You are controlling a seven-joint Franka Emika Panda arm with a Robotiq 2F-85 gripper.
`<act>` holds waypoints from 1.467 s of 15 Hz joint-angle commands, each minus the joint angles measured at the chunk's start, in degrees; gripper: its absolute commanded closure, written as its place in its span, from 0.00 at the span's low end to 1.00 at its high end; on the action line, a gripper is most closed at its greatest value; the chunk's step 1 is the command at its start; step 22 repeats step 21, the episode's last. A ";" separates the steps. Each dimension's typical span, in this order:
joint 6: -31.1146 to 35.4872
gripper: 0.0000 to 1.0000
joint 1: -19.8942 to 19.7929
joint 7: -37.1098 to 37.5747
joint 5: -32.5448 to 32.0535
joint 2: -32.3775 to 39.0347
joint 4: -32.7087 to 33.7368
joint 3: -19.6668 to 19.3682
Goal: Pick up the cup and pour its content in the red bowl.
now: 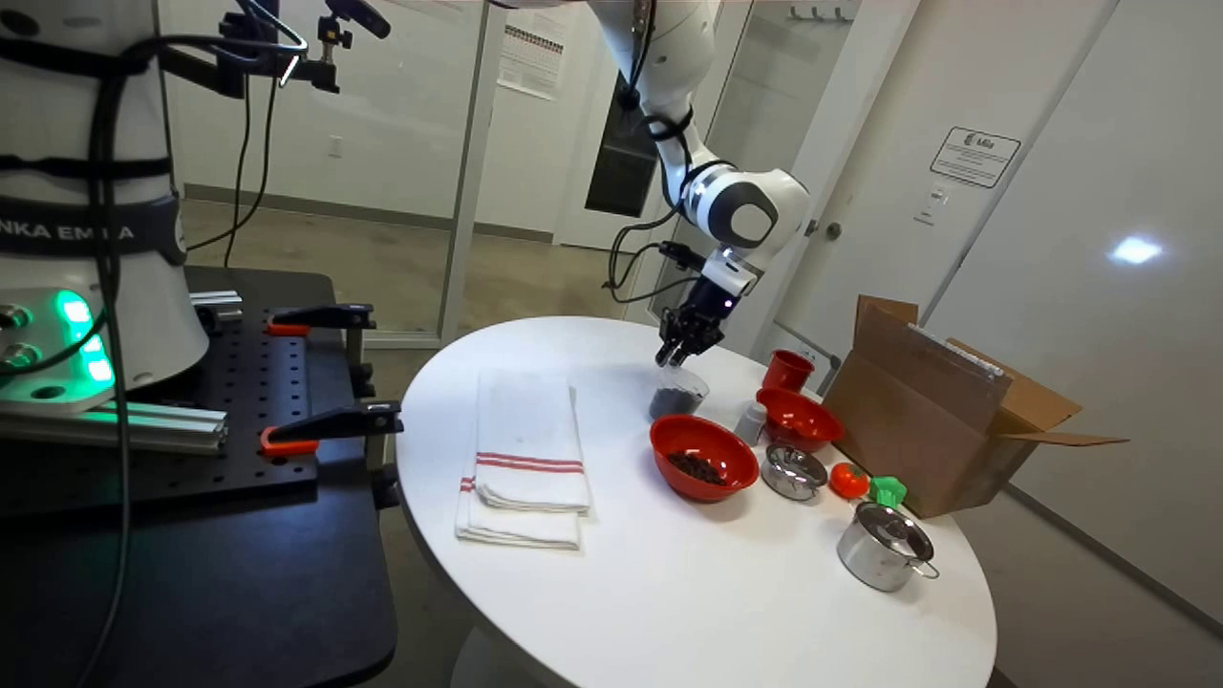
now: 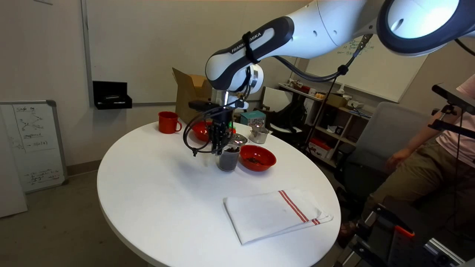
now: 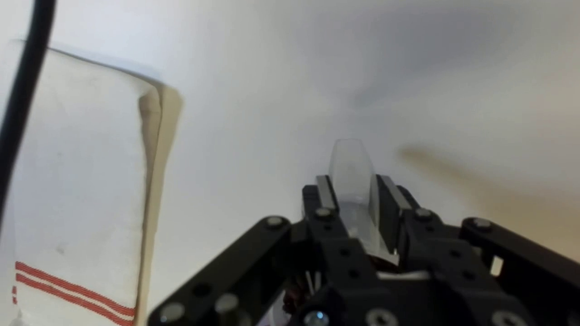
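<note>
Well outstretched arm (image 2: pixel 310 27), gripper (image 3: pixel 356 194) down, holding cup (image 2: pixel 228 160)

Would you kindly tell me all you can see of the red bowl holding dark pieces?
The red bowl is round, wide and glossy, apparently plastic, with sloping walls and no visible handle. It stands upright on the white table, small dark pieces at its bottom. The cup is close beside it; whether they touch is unclear.

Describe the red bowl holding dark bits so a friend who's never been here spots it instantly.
Find the round white table and its folded, red-striped towel. The wanted red bowl, wide and shallow, sits beside the grey cup. Unlike the other red bowl by the cardboard box, it's nearer the towel and holds dark pieces.
</note>
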 commanded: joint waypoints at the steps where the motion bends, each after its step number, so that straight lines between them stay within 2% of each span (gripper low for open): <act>1: -2.51 0.75 -0.90 1.60 -1.15 2.51 4.53 0.72; 3: -2.84 0.70 -1.07 1.65 -1.07 2.86 5.14 0.75; 4: -2.97 0.48 -1.13 1.68 -1.05 2.98 5.38 0.76; 6: -3.13 0.45 -1.21 1.59 -1.05 2.98 5.59 0.79; 12: -2.24 0.02 -1.30 1.13 -1.00 1.15 4.63 0.83; 17: -3.12 0.00 -1.45 0.95 -1.18 -5.13 1.38 0.45; 18: -1.89 0.00 -1.53 0.57 -1.04 -1.37 3.94 0.99; 22: -2.88 0.00 -1.90 0.55 -1.00 -3.75 3.49 0.99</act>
